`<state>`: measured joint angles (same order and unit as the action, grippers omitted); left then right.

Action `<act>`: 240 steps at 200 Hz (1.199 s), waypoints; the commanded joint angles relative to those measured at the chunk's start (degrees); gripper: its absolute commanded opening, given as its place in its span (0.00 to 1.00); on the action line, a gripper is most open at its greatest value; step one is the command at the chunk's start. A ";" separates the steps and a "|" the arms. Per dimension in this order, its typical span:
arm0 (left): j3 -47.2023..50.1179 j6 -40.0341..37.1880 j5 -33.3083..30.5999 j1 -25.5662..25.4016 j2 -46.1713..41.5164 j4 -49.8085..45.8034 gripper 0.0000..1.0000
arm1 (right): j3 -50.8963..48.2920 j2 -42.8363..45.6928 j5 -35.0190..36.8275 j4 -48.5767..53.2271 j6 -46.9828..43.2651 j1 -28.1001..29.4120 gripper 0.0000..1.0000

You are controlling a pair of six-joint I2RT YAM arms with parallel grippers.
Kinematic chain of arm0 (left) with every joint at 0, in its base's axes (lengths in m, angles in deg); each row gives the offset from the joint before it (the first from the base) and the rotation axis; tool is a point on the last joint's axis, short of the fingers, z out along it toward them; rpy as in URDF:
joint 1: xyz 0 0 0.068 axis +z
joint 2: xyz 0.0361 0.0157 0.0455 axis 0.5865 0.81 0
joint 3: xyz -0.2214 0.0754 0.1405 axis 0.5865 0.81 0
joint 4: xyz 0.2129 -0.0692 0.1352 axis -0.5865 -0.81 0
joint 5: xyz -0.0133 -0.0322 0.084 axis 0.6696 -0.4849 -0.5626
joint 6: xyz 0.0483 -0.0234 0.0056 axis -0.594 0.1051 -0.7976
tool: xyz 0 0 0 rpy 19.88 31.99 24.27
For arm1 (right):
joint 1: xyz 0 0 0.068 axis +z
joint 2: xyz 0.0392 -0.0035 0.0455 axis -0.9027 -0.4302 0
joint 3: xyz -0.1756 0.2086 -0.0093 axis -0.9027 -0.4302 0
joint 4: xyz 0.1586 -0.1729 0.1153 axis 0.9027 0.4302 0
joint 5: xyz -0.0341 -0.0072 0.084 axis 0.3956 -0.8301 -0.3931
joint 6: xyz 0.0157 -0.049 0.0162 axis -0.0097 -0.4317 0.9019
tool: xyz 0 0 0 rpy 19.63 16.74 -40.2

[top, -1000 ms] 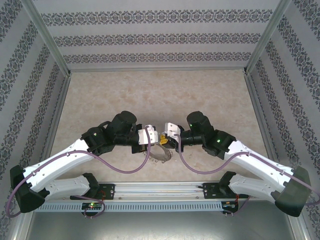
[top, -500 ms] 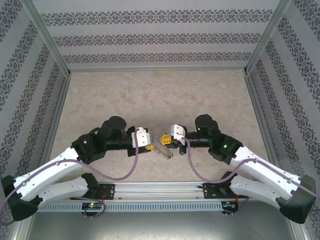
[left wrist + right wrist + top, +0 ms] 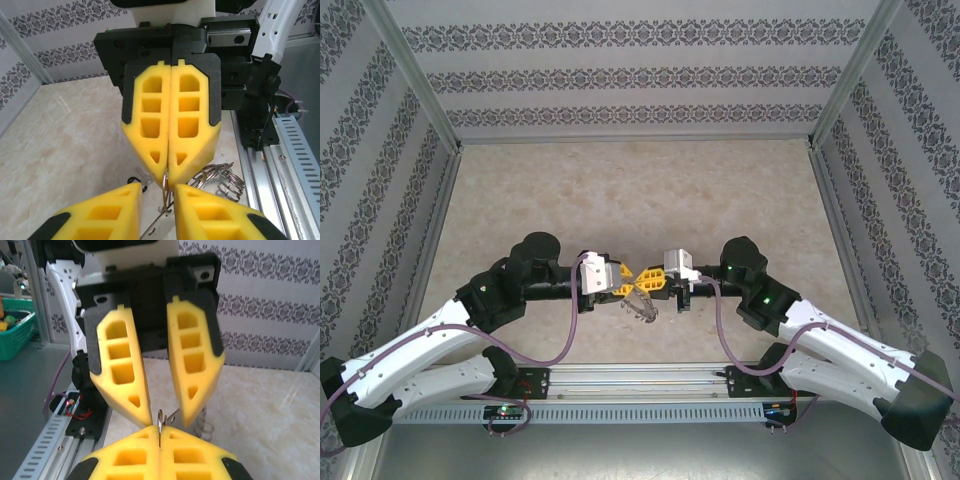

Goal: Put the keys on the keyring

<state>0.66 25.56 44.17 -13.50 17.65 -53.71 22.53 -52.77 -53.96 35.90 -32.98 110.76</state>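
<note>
Nearest, on the near side of the keyring, a metal rail carries both arm bases. Just past it, the keyring hangs tilted beneath the two grippers, which meet tip to tip directly above it. Whether its lower edge touches the table cannot be told.

The right gripper, on the keyring's right, is pressed fully together on the ring's thin upper edge and carries it. The left gripper, on the keyring's left, stands partly apart with one finger on either side of that same edge, and it grips nothing. A cluster of wire loops dangles from the keyring's rim beside the right gripper's tips.

The keys are too small to pick out with certainty, so whether one is already threaded cannot be told. As a judgement, the ring is lifted and presented, but the threading looks unfinished, with a key yet to be worked onto the rim.

Beyond the keyring, marbled table runs to the patterned back wall.
</note>
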 commanded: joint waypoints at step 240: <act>-7.45 -6.48 -0.51 -0.23 5.36 -11.44 0.00 | 4.71 2.96 10.69 22.03 -11.14 1.31 0.27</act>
<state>-3.32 21.37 43.10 -13.50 22.26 -62.23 25.33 -49.43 -44.01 55.44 -41.84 111.30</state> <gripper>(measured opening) 0.061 0.280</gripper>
